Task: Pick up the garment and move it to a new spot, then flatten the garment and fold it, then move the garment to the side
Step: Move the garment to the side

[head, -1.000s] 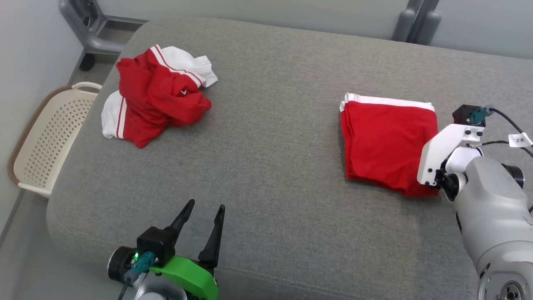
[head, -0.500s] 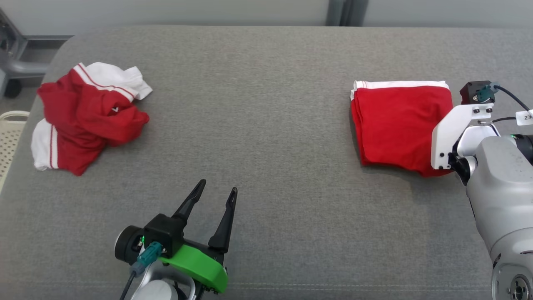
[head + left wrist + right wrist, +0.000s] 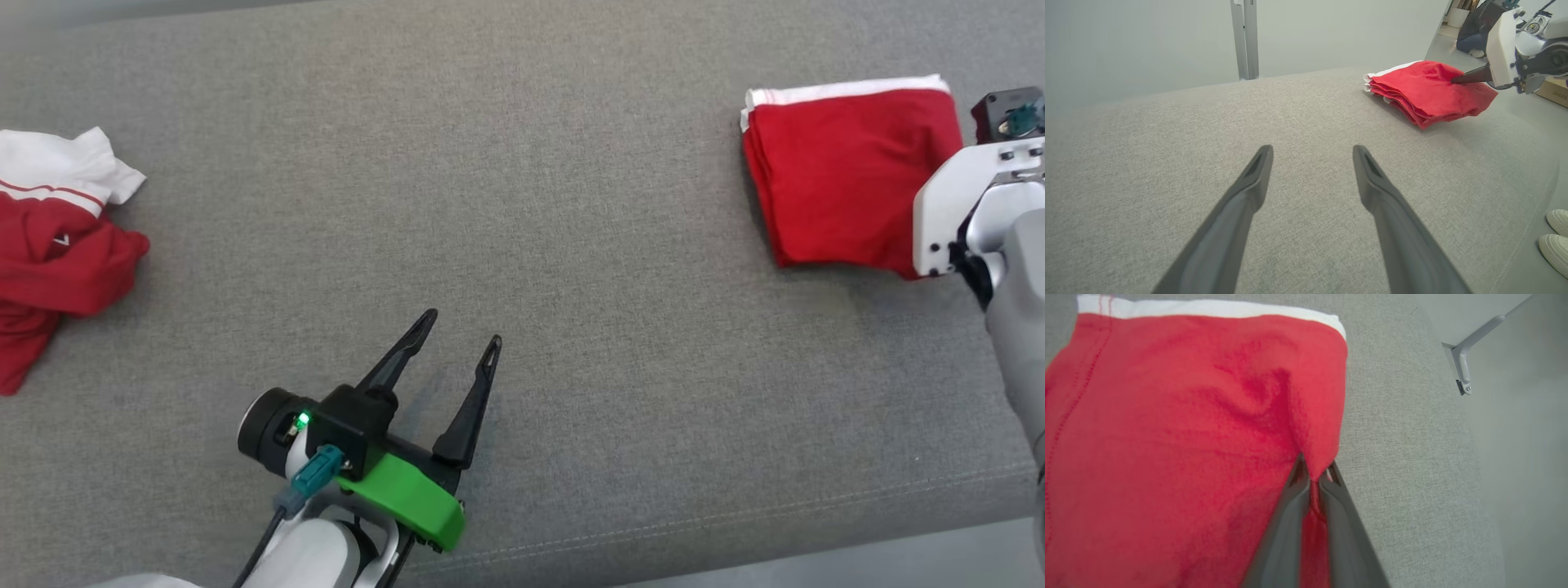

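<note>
1. The grey couch point(image 3: 571, 204) carries everything.
2. The folded red garment point(image 3: 841, 180) lies near the couch's right edge.
3. A crumpled garment point(image 3: 49, 245) sits at the left edge.
4. Right gripper point(image 3: 1312, 473): its jaws are clenched on the folded red garment's edge.
5. Left gripper point(image 3: 460, 328): its jaws are released near the front edge.

Broad grey fabric cushion point(image 3: 571, 204), stitched seam along the near edge. Lying on it at the right, a folded red garment point(image 3: 841, 180) with a white band along its far edge; well apart at the left, a crumpled red-and-white garment point(image 3: 57, 253).
</note>
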Controlling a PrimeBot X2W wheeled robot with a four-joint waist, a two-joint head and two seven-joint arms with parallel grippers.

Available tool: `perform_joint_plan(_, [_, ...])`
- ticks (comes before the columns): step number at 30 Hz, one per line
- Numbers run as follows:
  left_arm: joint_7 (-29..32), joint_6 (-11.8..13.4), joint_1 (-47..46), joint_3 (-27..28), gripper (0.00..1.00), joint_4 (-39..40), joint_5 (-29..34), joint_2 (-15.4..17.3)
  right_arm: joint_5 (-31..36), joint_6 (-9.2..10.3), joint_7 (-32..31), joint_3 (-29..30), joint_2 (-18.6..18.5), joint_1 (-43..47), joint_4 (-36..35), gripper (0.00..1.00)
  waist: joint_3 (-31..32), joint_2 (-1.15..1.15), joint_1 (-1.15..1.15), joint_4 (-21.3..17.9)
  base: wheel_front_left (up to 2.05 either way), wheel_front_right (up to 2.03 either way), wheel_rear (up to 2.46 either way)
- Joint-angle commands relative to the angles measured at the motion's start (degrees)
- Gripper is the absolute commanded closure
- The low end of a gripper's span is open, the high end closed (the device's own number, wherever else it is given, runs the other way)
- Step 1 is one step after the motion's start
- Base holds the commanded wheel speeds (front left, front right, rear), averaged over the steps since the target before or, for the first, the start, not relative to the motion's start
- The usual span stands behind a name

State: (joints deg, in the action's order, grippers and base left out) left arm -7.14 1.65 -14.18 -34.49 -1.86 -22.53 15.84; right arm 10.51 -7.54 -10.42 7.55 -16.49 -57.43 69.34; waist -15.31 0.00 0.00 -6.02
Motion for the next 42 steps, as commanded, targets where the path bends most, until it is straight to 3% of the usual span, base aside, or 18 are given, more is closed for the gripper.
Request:
perform_joint_plan(1, [0.5,-0.3,-1.4,-0.3,0.0,0.8,0.6,0.7,-0.5,0.1,0.7,-0.8,-1.4,-1.4,-0.3,1.0,-3.6,0.0,0.0,-2.0,0.0,0.0,0.0])
perform_joint_plan(19, [4.7,-1.2,-5.1,-3.4,0.0,8.0,3.4,2.2,2.8,0.1,7.1,-4.4,-16.2,-8.3,-2.9,1.0,-15.0,0.0,0.0,2.6,0.0,0.0,0.0])
perform_joint_plan(20, [4.7,-1.2,-5.3,-3.5,0.0,8.1,3.4,2.2,3.1,0.1,7.3,-4.5,-16.4,-8.6,-2.9,0.82,-15.5,0.0,0.0,2.8,0.0,0.0,0.0])
perform_joint_plan(21, [4.7,-1.2,-5.5,-3.6,0.0,8.1,3.5,2.2,3.4,0.1,7.0,-4.3,-16.6,-8.7,-2.8,0.32,-15.9,0.0,0.0,2.9,0.0,0.0,0.0])
perform_joint_plan(22, [4.7,-1.3,-5.6,-3.7,0.0,8.1,3.5,2.1,3.5,0.1,6.5,-3.8,-16.6,-8.6,-2.6,0.0,-16.2,0.0,0.0,2.9,0.0,0.0,0.0])
perform_joint_plan(31, [3.2,-0.5,-5.9,-3.1,0.0,6.3,3.0,1.8,4.8,0.1,10.9,1.2,-14.4,-4.7,-5.0,0.0,-14.3,0.0,0.0,3.1,0.0,0.0,0.0])
perform_joint_plan(39, [1.4,1.3,-3.2,-1.8,0.0,2.4,1.0,1.0,3.1,0.1,19.6,3.3,-11.2,2.3,-7.5,0.0,-5.5,0.0,0.0,3.4,0.0,0.0,0.0])
perform_joint_plan(42, [0.8,3.4,-1.5,-0.6,0.0,0.7,0.1,0.3,1.0,0.1,21.7,3.4,-9.0,5.7,-8.1,0.0,-1.5,0.0,0.0,3.4,0.0,0.0,0.0])
